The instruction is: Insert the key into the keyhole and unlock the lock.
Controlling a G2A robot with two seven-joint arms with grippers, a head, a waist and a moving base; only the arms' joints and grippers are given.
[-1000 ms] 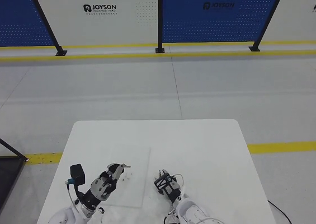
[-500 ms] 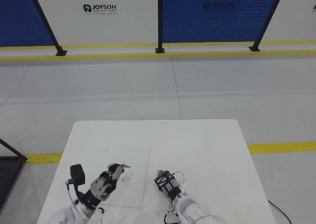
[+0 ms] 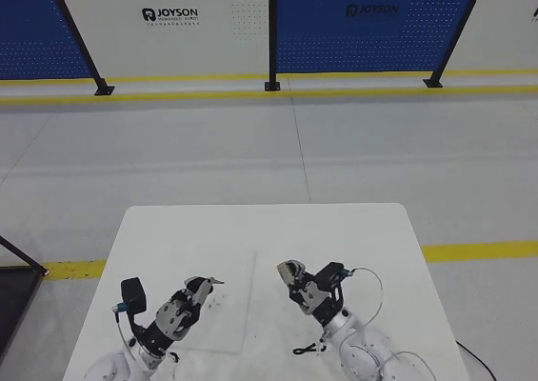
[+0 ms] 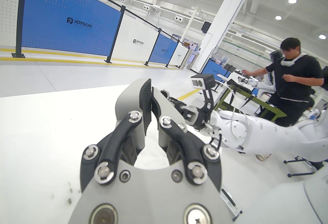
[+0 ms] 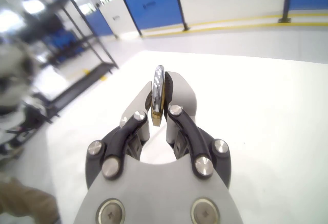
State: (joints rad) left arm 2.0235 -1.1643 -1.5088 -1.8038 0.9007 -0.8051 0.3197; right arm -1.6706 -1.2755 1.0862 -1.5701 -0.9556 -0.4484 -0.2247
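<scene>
Brass padlock with a silver shackle (image 3: 290, 270) sits clamped in the right gripper (image 3: 294, 274) over the white table (image 3: 364, 238); the left gripper (image 3: 204, 288), nearby, pinches a slim key (image 3: 214, 282). Left wrist view: its pads (image 4: 146, 97) are pressed together. Right wrist view: the shackle points toward the fingertips and the brass body toward the palm.

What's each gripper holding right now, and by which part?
Right gripper clamps the padlock by its brass body, shackle left free. Left gripper is shut; a thin tip at its fingertips is probably the key, grip point unclear.
</scene>
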